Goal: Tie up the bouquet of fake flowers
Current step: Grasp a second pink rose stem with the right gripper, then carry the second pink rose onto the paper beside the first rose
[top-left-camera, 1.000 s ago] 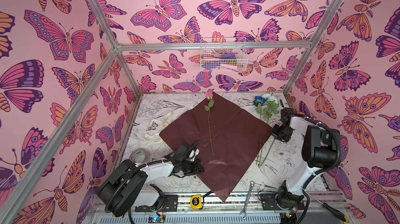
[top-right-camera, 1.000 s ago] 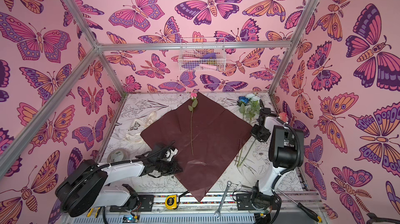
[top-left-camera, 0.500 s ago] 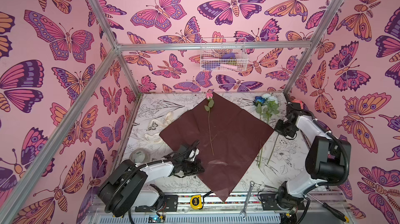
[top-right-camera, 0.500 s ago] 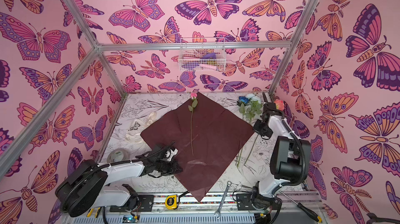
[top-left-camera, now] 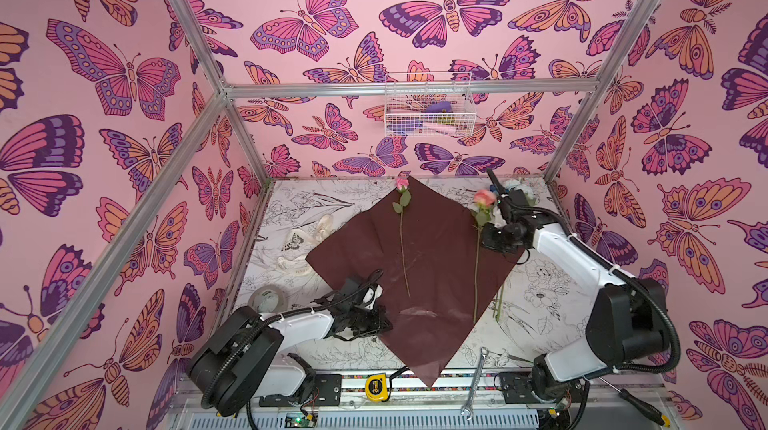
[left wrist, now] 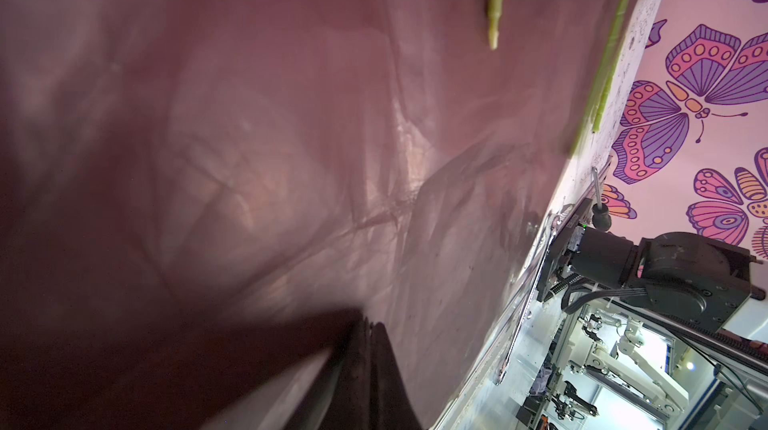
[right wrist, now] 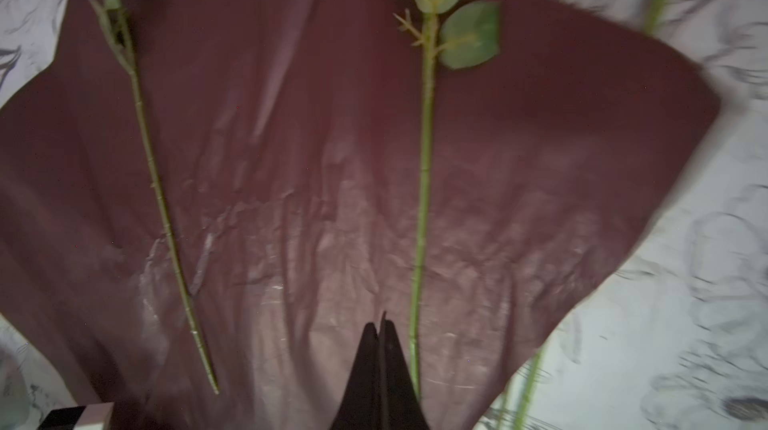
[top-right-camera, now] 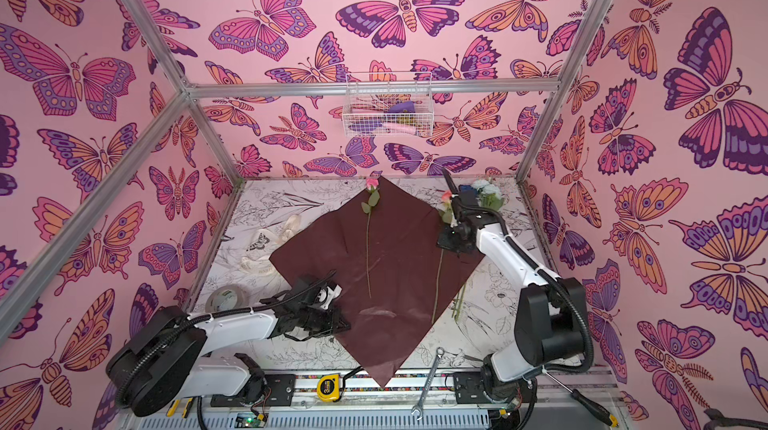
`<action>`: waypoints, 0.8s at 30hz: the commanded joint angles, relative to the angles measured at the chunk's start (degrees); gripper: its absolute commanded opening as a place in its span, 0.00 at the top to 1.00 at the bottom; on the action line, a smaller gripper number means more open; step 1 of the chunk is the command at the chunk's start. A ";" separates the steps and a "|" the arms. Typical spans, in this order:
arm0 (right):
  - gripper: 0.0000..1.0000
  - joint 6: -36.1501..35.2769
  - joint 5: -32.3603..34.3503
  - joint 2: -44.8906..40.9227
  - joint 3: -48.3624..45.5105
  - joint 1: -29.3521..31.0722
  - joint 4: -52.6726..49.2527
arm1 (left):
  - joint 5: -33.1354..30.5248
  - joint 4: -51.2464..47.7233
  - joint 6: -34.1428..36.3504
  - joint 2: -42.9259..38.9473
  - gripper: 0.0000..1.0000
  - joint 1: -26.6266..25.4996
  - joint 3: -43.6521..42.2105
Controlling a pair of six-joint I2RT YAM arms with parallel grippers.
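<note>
The dark red wrapping paper lies as a diamond on the table. A pink rose lies along its middle. A peach rose slants over the paper's right part, head lifted, stem end on the paper. My right gripper hangs above it, shut. The stem runs just beside the fingers, and nothing shows between them. My left gripper is shut, low at the paper's lower left edge. Whether it pinches the paper is hidden.
Blue and white flower heads lie at the back right, their stems beside the paper. A cream ribbon and a tape roll sit on the left. A tape measure, a wrench and a screwdriver lie along the front rail.
My right gripper has swung left from the table's right side to over the paper's right corner. The peach rose's head came with it while the stem end shifted left onto the paper. The left arm stayed put.
</note>
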 commanded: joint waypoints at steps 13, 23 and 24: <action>0.88 1.56 8.42 17.55 16.29 5.25 -1.99 | -1.96 -2.45 0.31 0.57 1.00 -0.24 -1.24; 0.69 -3.93 10.61 15.76 9.87 -0.08 -1.06 | -2.54 -3.44 -1.02 0.32 1.00 -0.28 -1.39; 0.69 -4.19 10.64 15.95 9.98 -0.36 -1.08 | -2.72 -3.52 -1.20 0.11 1.00 -0.27 -1.48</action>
